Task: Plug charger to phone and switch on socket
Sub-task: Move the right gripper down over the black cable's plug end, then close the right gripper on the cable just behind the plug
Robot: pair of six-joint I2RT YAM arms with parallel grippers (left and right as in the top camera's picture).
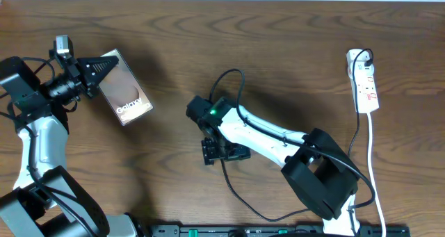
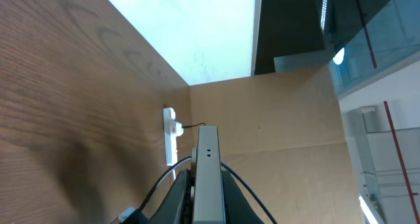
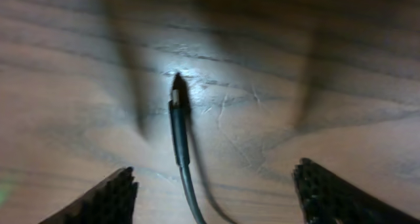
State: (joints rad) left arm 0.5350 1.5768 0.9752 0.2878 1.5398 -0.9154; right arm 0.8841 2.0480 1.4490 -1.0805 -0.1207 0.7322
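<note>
From overhead I see the left pincer (image 1: 96, 70) clenched on one end of the phone (image 1: 127, 91). The phone sits at the left of the desk (image 1: 292, 42), glossy face up, with the "Galaxy" lettering at the end away from the grip. I cannot tell from this view whether the phone is clear of the wood. The left wrist camera adds what the top view hides: the phone (image 2: 208, 168) runs edge-on straight out between the pincer's fingers. Far beyond it lies the white power strip (image 2: 170, 136) with a red mark on it and a dark lead running off it.

The overhead places that power strip (image 1: 363, 80) at the far right, well apart from the phone. Its white cord (image 1: 373, 167) trails toward the near edge. The black charger cable (image 1: 261, 215) loops from it along the near side to the middle of the desk. The right pincer (image 1: 224, 152) points down there and hides the cable's end.

Only the right wrist camera shows that end. The connector tip (image 3: 177, 92) lies flat on the wood under a bright patch of light, with the cable (image 3: 182, 158) running back toward the lens. The right pincer (image 3: 213, 175) is spread wide. One ribbed finger (image 3: 108, 198) stands on each side of the cable, and neither touches it.
</note>
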